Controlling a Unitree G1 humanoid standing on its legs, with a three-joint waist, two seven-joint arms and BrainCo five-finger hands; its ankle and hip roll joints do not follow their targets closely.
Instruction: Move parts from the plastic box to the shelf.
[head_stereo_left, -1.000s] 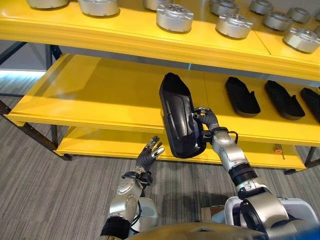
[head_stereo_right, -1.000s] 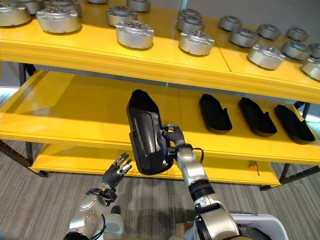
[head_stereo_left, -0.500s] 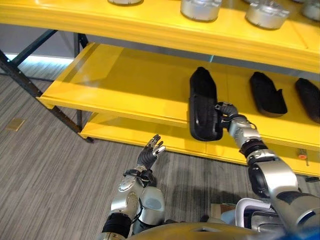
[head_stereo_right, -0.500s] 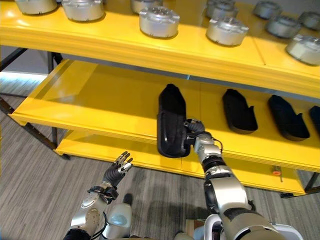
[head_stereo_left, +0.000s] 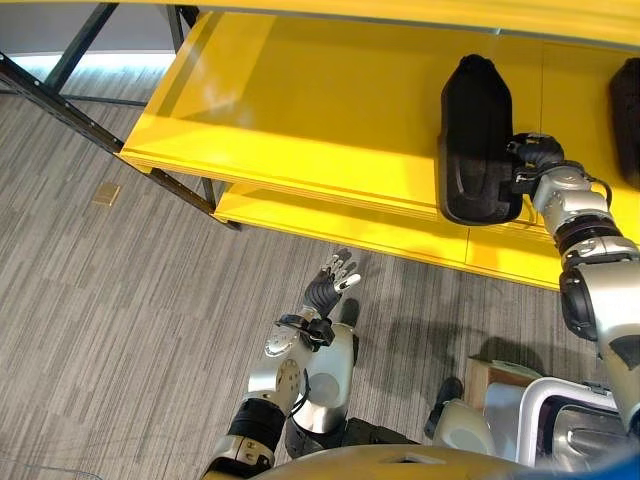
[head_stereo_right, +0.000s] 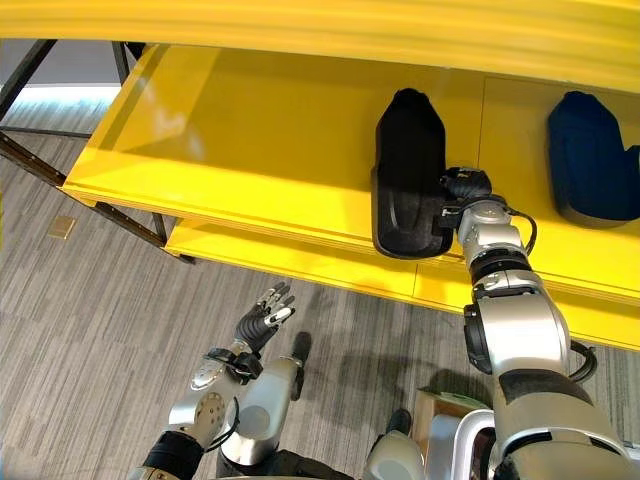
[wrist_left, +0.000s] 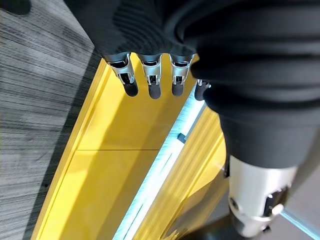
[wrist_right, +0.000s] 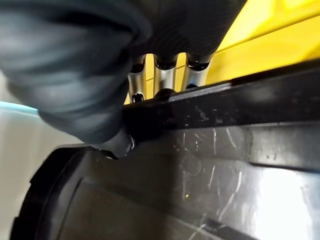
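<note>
Floor: grey striped carpet (head_stereo_left: 120, 320) lies under me, with a small tan tag (head_stereo_left: 105, 193) on it near the shelf's dark leg.
Shelf: a yellow shelf (head_stereo_left: 300, 110) with a lower tier beneath; its left stretch is bare, which leaves room beside the part I am setting down.
My left hand (head_stereo_left: 333, 283): it hangs low over the carpet, apart from the shelf, fingers (wrist_left: 152, 80) straight and holding nothing, so I judge it is kept clear of the work.
Black moulded part (head_stereo_left: 475, 140): it is held lengthwise above the yellow shelf, its near end jutting past the front edge.
My right hand (head_stereo_left: 530, 165): fingers (wrist_right: 165, 75) and thumb pinch the part's rim at its near right side, carrying it in over the shelf.
Neighbour: another dark part (head_stereo_right: 590, 155) rests further right, near but apart.
</note>
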